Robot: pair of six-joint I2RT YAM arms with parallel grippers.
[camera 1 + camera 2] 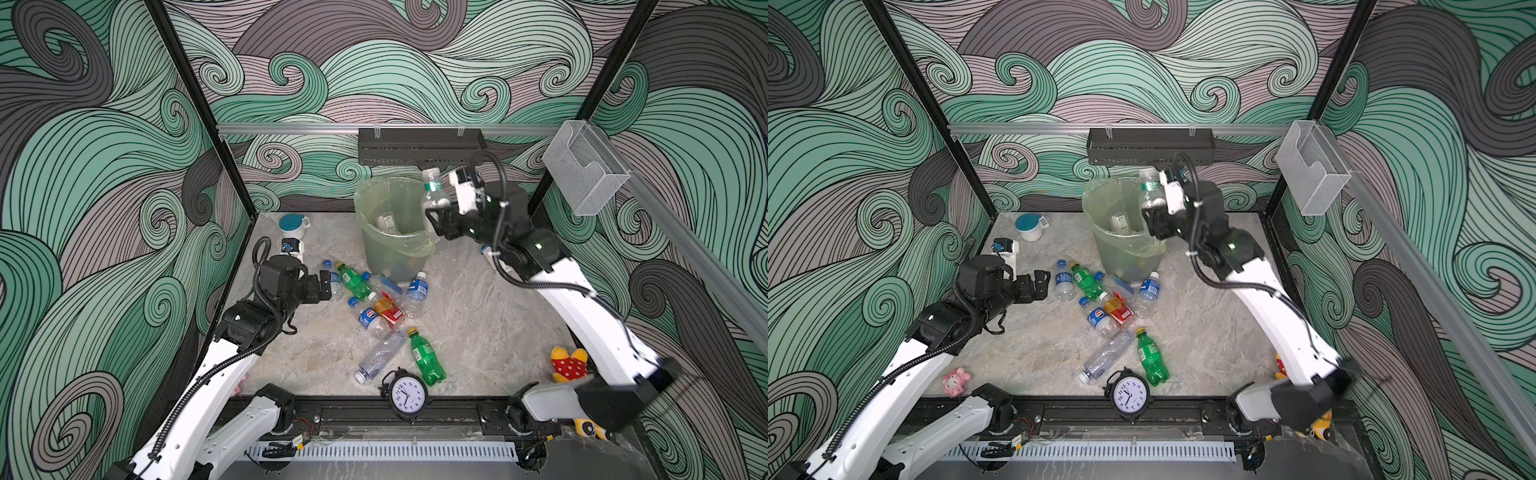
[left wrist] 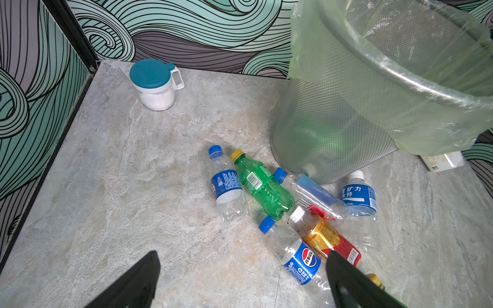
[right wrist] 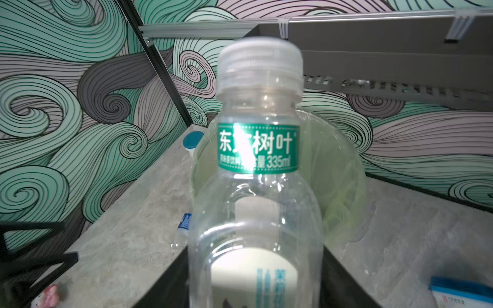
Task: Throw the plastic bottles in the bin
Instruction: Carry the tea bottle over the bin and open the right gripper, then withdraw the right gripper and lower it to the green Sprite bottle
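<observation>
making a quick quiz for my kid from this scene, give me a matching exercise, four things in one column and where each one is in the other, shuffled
Things
1. clear plastic bottle with a green neck label and white cap
2. white cup with a teal lid
3. round black alarm clock with a white face
4. amber plastic bottle with a red label

Places
a. middle of the front edge of the grey stone-look table
b. between the jaws of the right gripper, at the rim of the grey bin lined with a green bag
c. back left corner of the table
d. lying among other plastic bottles in front of the bin

Pairs: 1-b, 2-c, 3-a, 4-d
</observation>
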